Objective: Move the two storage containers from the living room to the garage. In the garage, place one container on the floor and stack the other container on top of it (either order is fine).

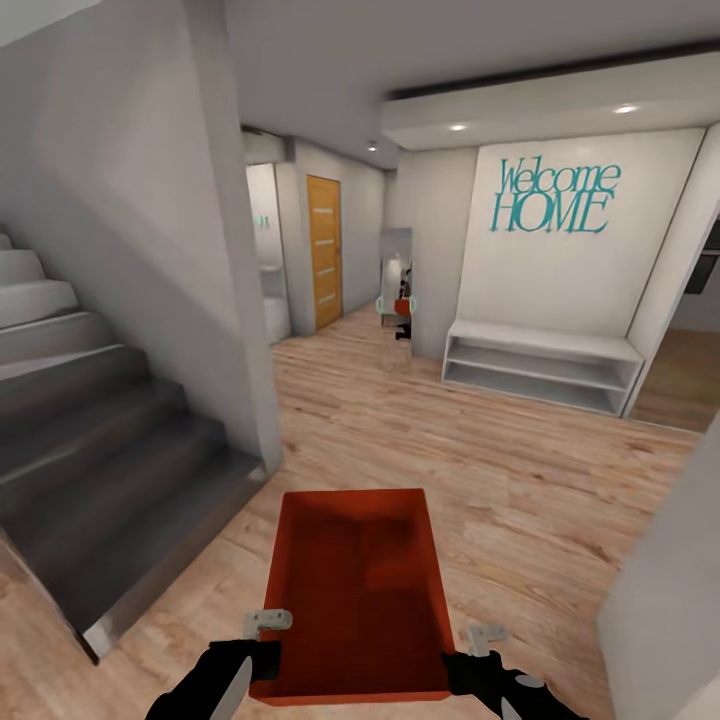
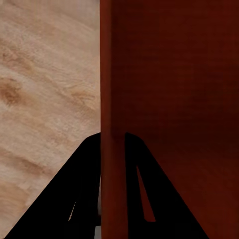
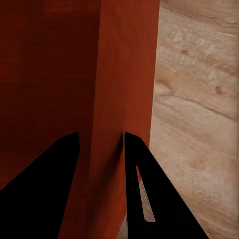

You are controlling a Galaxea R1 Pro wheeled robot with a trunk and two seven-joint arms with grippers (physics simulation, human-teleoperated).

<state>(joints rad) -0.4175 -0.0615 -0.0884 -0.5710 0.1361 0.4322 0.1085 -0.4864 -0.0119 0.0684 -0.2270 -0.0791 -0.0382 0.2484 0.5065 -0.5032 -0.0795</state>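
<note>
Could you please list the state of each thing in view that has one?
Red-orange rectangular open-top storage container: held up over the wood-plank floor, empty.
Left gripper: shut on the container's side wall.
Right gripper: shut on the opposite wall.
Orange wooden door: closed.

The storage container (image 1: 358, 590) sits directly ahead of the robot, above the plank floor (image 1: 520, 500), carried between both arms. The left tool (image 2: 112, 144) straddles its left wall; the right tool (image 3: 99, 144) straddles its right wall. A staircase (image 1: 100, 450) rises to the left. A low shelf unit (image 1: 540, 365) stands ahead right against the lettered wall (image 1: 580, 240). A door (image 1: 323, 250) lies further back, left of centre.
</note>
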